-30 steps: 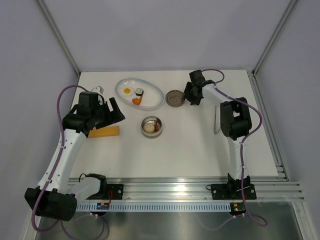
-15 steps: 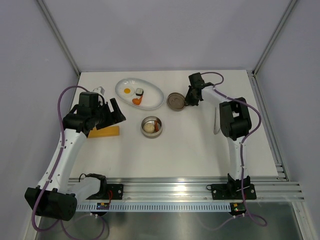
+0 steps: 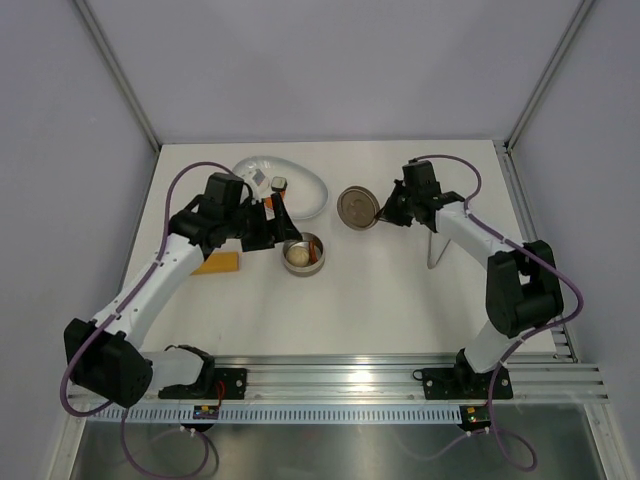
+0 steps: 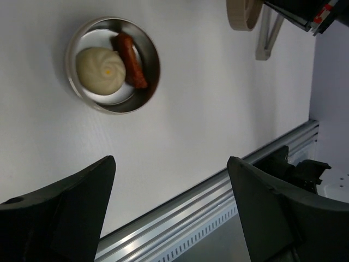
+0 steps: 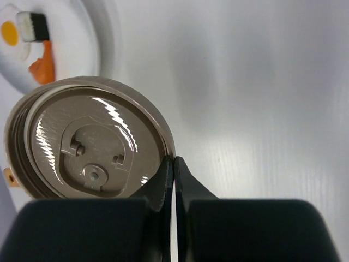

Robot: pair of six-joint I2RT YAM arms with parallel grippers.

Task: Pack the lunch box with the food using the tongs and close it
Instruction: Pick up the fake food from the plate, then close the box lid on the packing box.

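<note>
The lunch box [image 3: 302, 254], a small steel tin, stands mid-table holding a beige ball [image 4: 101, 66] and a reddish sausage [image 4: 131, 52]. Its grey-brown lid [image 3: 357, 208] is tilted up off the table, and my right gripper [image 5: 173, 164] is shut on the lid's [image 5: 90, 144] rim. My left gripper [image 3: 275, 228] hangs open and empty just left of the tin [image 4: 113, 64], over the plate's near edge. The fried egg [image 5: 11, 33], sushi roll [image 5: 32, 27] and orange chunk [image 5: 42, 65] lie on the white plate [image 5: 103, 33]. The tongs [image 3: 433, 245] lie on the table to the right.
A yellow block [image 3: 220, 263] lies left of the tin, under my left arm. The white plate [image 3: 312, 195] is partly hidden by that arm. Grey walls ring the table, and a metal rail [image 4: 180, 218] runs along its near edge.
My right gripper shut on the lid's rim, tipped it up and drew it slightly toward the near side. My left arm swung right, from the table's left side to beside the tin.
</note>
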